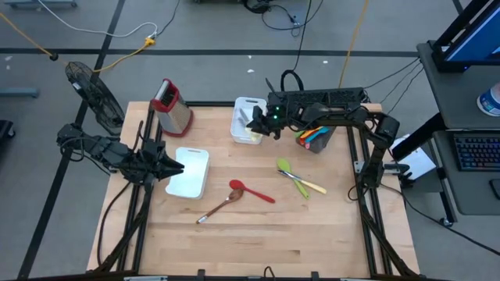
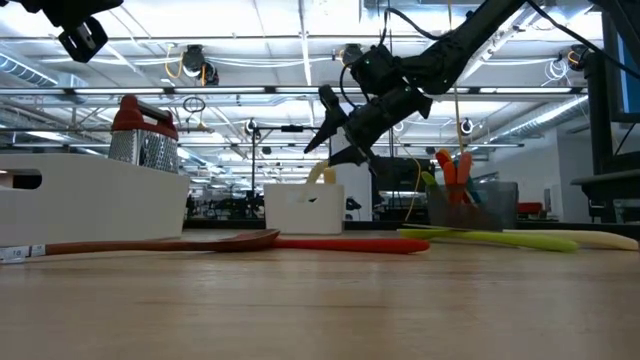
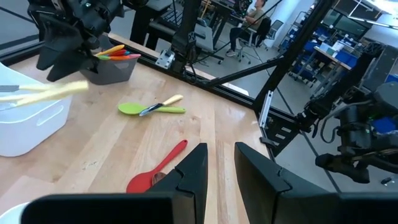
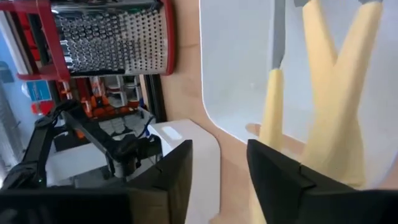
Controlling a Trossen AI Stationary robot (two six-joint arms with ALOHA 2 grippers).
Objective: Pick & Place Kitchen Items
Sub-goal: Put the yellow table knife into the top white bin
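My right gripper (image 1: 256, 119) hovers open over the white bin (image 1: 242, 104) at the table's far side, with nothing between its fingers (image 4: 168, 177). Cream knives (image 4: 329, 93) lie in that bin, leaning on its wall. One shows blurred over the rim (image 3: 43, 92). On the bare table lie a green spatula (image 1: 284, 167), a cream-handled knife (image 1: 306, 184), a red spoon (image 1: 251, 190) and a wooden spoon (image 1: 217, 208). My left gripper (image 1: 176, 165) waits at the left edge, fingers slightly apart (image 3: 221, 171), holding nothing.
A grey bin (image 1: 319, 140) with orange, red and green utensils stands to the right of the white bin. A metal grater with a red top (image 1: 172, 105) stands at the far left. A white tray (image 1: 190, 173) lies beside my left gripper. The near half of the table is bare wood.
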